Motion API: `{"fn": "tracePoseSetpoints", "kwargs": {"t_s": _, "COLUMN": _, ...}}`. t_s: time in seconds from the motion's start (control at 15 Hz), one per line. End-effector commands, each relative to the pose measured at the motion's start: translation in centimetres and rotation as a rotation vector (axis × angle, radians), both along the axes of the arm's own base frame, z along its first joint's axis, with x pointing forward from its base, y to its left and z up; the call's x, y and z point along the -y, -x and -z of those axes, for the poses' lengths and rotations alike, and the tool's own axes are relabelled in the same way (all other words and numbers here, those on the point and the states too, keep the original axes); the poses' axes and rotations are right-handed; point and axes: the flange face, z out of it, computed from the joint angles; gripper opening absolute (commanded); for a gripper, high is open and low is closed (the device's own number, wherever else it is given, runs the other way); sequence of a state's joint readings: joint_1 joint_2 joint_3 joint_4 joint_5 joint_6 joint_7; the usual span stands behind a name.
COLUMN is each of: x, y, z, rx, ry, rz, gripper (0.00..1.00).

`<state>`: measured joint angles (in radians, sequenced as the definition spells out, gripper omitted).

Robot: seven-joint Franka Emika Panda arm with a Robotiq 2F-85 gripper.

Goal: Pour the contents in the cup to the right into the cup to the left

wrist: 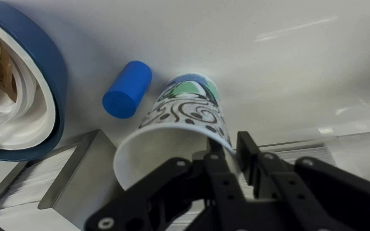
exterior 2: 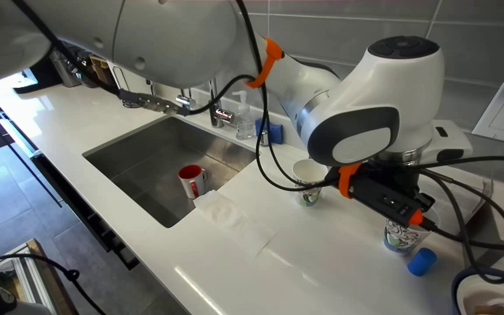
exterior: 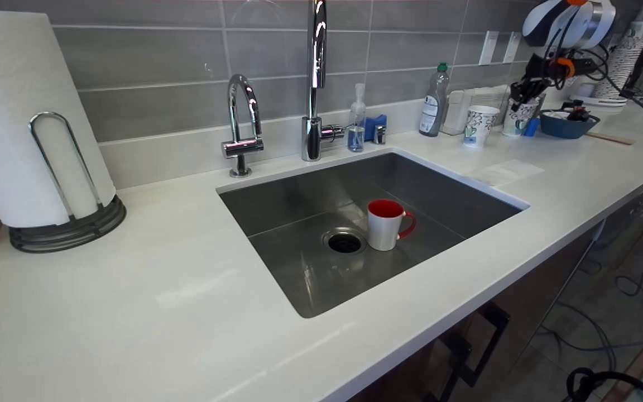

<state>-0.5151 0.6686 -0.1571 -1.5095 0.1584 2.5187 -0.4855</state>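
Observation:
Both cups are patterned paper cups with a blue-green base. The cup to the right [exterior: 517,120] stands on the counter; it also shows in an exterior view [exterior 2: 400,236] and the wrist view [wrist: 188,102]. The cup to the left [exterior: 479,127] stands apart from it and also shows in an exterior view [exterior 2: 308,192]; it is out of the wrist view. My gripper [wrist: 226,141] is at the right cup's rim, one finger inside and one outside. A gap shows between the fingers with the cup wall in it. Any contents are not visible.
A blue cylinder [wrist: 127,89] lies close beside the right cup. A blue basket [wrist: 51,64] with spoons is beyond it. A metal napkin holder [wrist: 82,176] stands behind. A soap bottle [exterior: 433,106] is near the left cup. A red-and-white mug [exterior: 382,231] stands in the sink [exterior: 299,201].

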Motion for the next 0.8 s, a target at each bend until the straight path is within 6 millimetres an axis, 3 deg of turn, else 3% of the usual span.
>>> {"fn": "tracePoseSetpoints", "kwargs": {"t_s": 0.0, "x": 0.2, "y": -0.5, "z": -0.3, "rx": 0.013, "ry": 0.045, "rz": -0.029, "gripper": 0.0}}
{"fn": "tracePoseSetpoints", "kwargs": {"t_s": 0.27, "x": -1.2, "y": -0.5, "z": -1.7, "rx": 0.034, "ry": 0.067, "rz": -0.053, "gripper": 0.01}}
{"fn": "tracePoseSetpoints", "kwargs": {"t_s": 0.73, "x": -6.4, "y": 0.4, "z": -5.0, "rx": 0.019, "ry": 0.082, "rz": -0.099, "gripper": 0.01}}
